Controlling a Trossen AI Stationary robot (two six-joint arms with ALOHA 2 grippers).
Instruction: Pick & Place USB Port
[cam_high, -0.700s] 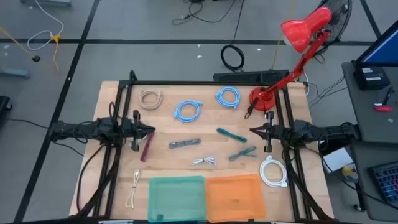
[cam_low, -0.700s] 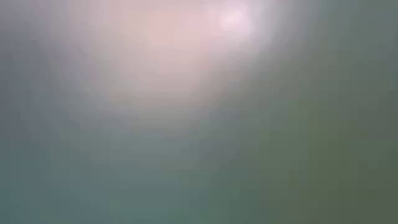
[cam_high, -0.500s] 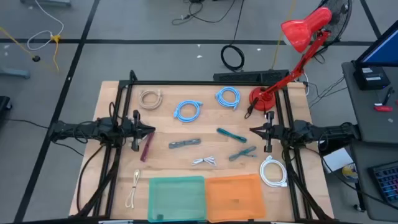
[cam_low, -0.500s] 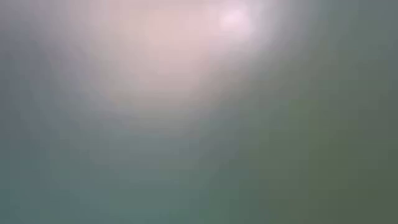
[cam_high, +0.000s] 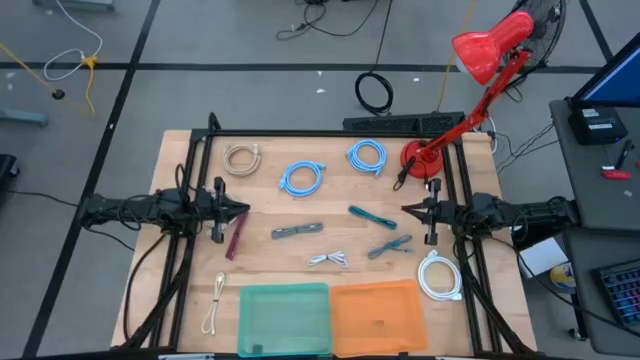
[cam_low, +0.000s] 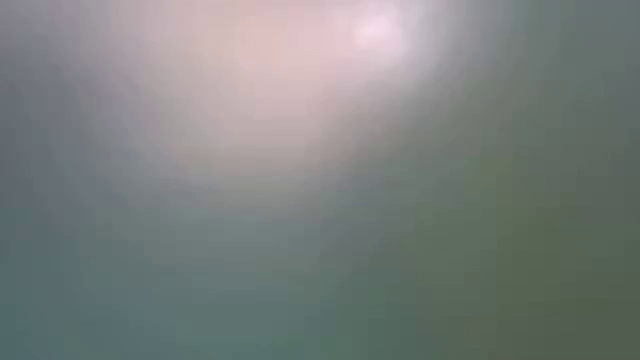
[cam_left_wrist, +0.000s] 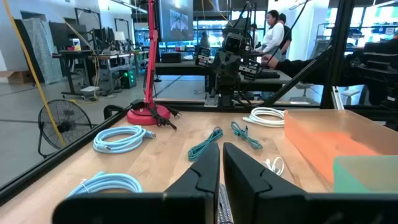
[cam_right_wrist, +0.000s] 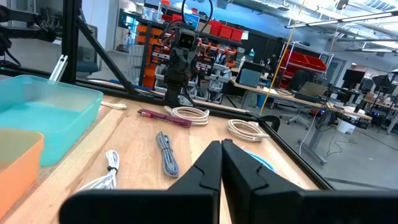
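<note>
Several short cables lie flat on the wooden table (cam_high: 180, 290) between my two arms. They include a grey braided one (cam_high: 297, 231), two teal ones (cam_high: 372, 216) (cam_high: 390, 246), a small white one (cam_high: 328, 259) and a maroon one (cam_high: 236, 240). Which of them has the USB end, I cannot tell. My left gripper (cam_high: 240, 211) hovers shut at the table's left side, pointing right, with its fingers meeting (cam_left_wrist: 221, 168). My right gripper (cam_high: 405, 209) hovers shut at the right side, pointing left (cam_right_wrist: 221, 163). The low view shows only a blur.
A green bin (cam_high: 285, 318) and an orange bin (cam_high: 378, 317) stand at the near edge. Two blue coils (cam_high: 302, 177) (cam_high: 367, 155), a beige coil (cam_high: 242, 157), a white coil (cam_high: 438, 276) and a cream cable (cam_high: 214, 303) lie around. A red lamp's base (cam_high: 420, 160) stands far right. People show beyond the table.
</note>
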